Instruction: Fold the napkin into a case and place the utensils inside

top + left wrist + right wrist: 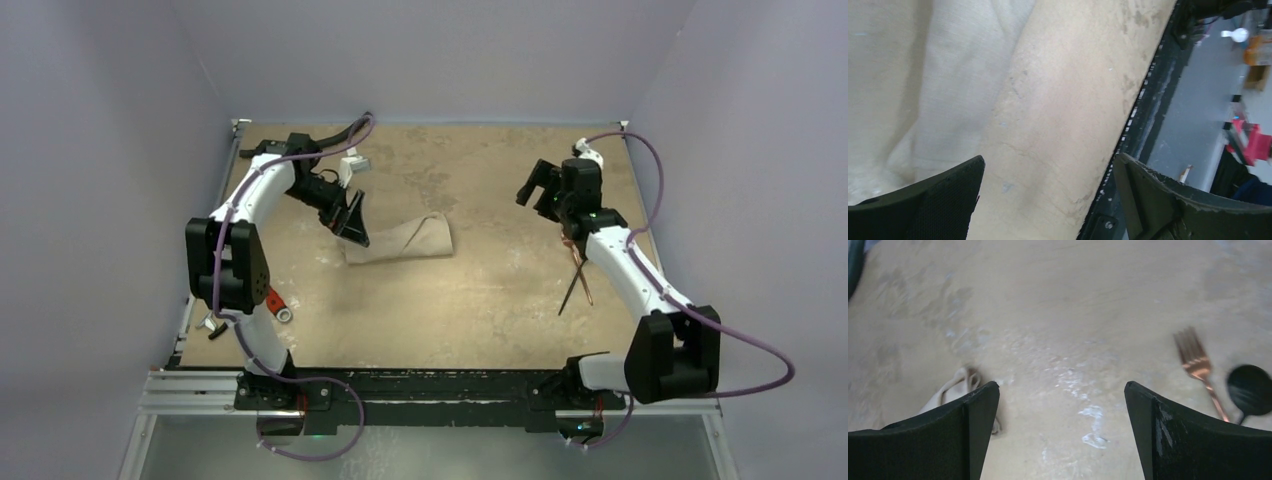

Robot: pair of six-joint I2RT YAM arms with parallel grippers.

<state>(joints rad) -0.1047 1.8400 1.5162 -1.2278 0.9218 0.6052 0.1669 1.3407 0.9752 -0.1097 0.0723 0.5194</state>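
The napkin (400, 240) lies left of the table's middle as a soft beige woven cloth. It is folded into a flat band that is narrow at its left end and wider at its right. It is close in colour to the mottled, sandy table (470, 300). From the left wrist camera, its weave shows fine and matte, with gentle lengthwise folds.

The left gripper (356, 222) hangs over the narrow left end of the cloth with its jaws spread wide and nothing between them. Its black, finely textured fingers (938, 200) frame only bare tabletop, and the cloth lies off to one side. Neither tip touches the fabric.

The right gripper (540, 195) is raised over the right half of the table, well apart from the napkin. Its jaws are also spread wide and hold nothing. Its dark wedge-shaped fingers (1188, 440) are smooth and slightly glossy.

The copper-coloured fork (1198, 365) lies flat on the table, slim and shiny. Just beside it lies the spoon (1250, 390), with its round matte-black bowl. In the top view their thin handles form a narrow V beside the right arm's forearm.

A small red-handled tool (275, 303) lies at the table's left edge.
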